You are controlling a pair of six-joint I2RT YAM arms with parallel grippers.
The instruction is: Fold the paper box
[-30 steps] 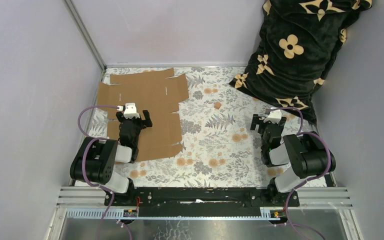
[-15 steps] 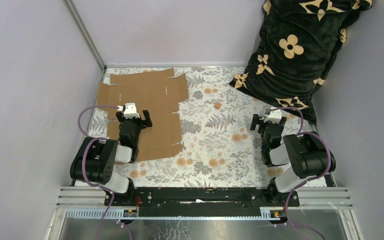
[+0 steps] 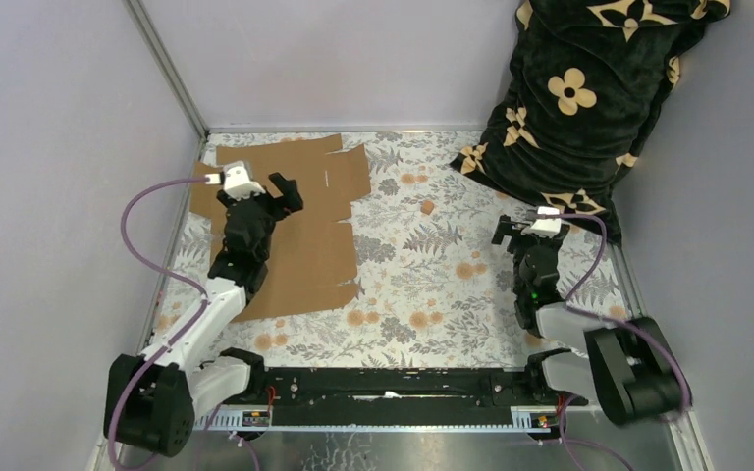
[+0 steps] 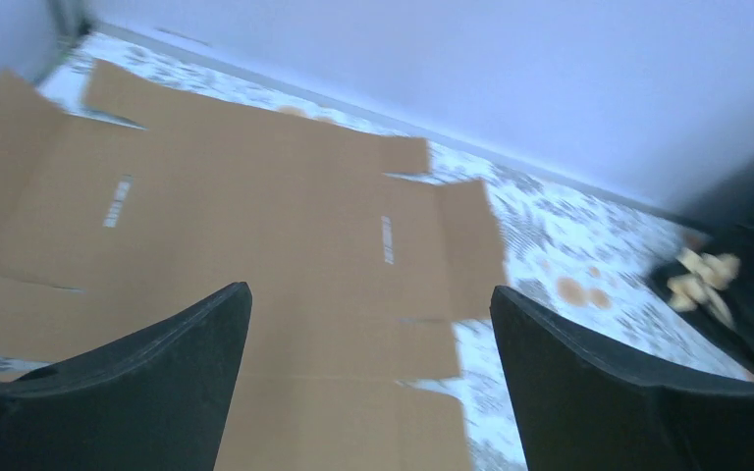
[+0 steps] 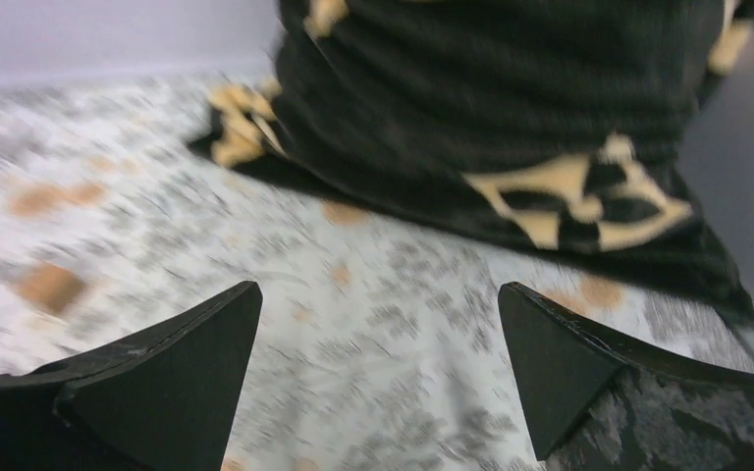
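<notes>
The paper box (image 3: 304, 211) is a flat, unfolded brown cardboard sheet with flaps and slits, lying at the back left of the flowered table. My left gripper (image 3: 258, 196) hovers over its middle, open, with nothing between its fingers. In the left wrist view the sheet (image 4: 255, 226) fills the space ahead of that gripper (image 4: 368, 304), and its black fingertips (image 4: 187, 343) stand wide apart. My right gripper (image 3: 528, 234) hangs open over bare tablecloth at the right, far from the cardboard. The right wrist view shows this gripper (image 5: 378, 304) with only cloth between its fingers.
A black blanket with tan flowers (image 3: 579, 98) is piled in the back right corner, just beyond the right gripper, and shows in the right wrist view as a blanket (image 5: 511, 118). Grey walls (image 3: 59, 147) close in the table at the left, back and right.
The left arm has stretched out, lifting its gripper higher above the sheet. The right arm has unfolded a little. Both grippers stay open.
</notes>
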